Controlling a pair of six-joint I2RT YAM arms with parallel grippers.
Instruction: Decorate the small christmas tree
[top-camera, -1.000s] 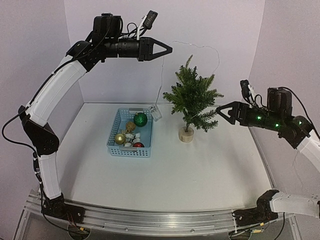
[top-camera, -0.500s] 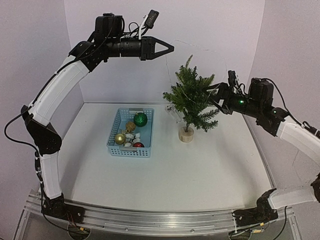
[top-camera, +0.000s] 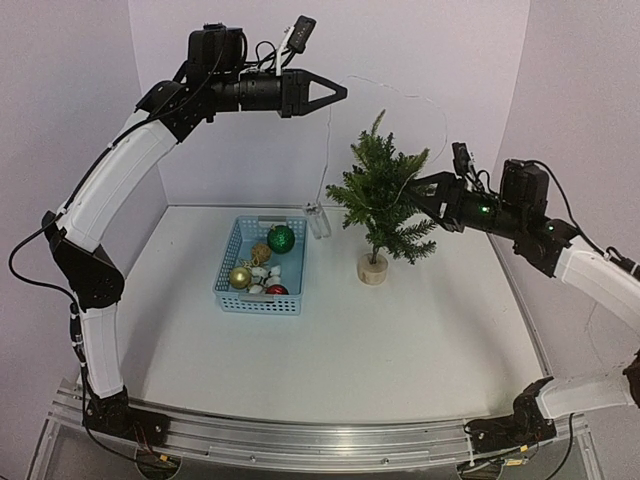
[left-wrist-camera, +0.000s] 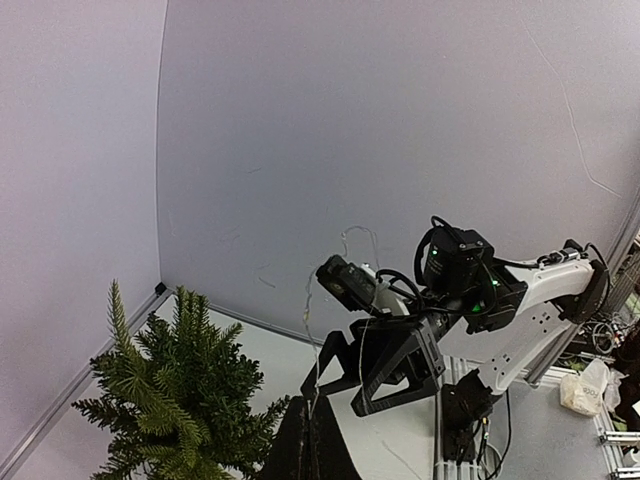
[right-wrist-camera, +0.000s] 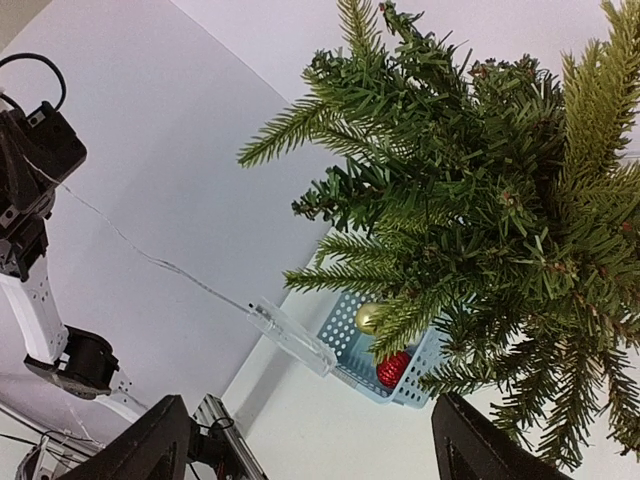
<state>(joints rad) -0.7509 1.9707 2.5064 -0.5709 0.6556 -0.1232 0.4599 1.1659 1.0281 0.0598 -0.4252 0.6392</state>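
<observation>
**Two robot arms around a small Christmas tree, one holding up a thin wire**

A small christmas tree (top-camera: 385, 195) stands upright on its round wooden base (top-camera: 373, 268) toward the back of a white table (top-camera: 400, 340), right of centre. Just beside it on the left sits a pale blue basket (top-camera: 230, 268), shorter than the tree. The basket holds a green ball (top-camera: 281, 238), a gold ball (top-camera: 240, 277), a red ball (top-camera: 277, 290) and some small white pieces.

The left gripper (top-camera: 339, 94) is raised high, above and to the left of the treetop, pointing right. Its fingers are clenched on a thin wire (top-camera: 327, 160). One length of the wire hangs straight down to a small clear box (top-camera: 317, 220), which is at the basket's back right corner, between basket and tree. Whether the box rests on the table cannot be told. The other length arcs rightward over the tree.

The right gripper (top-camera: 416, 190) reaches in from the right at mid-height of the tree, right at the outer branches. Its fingers are spread wide and hold nothing.
</observation>
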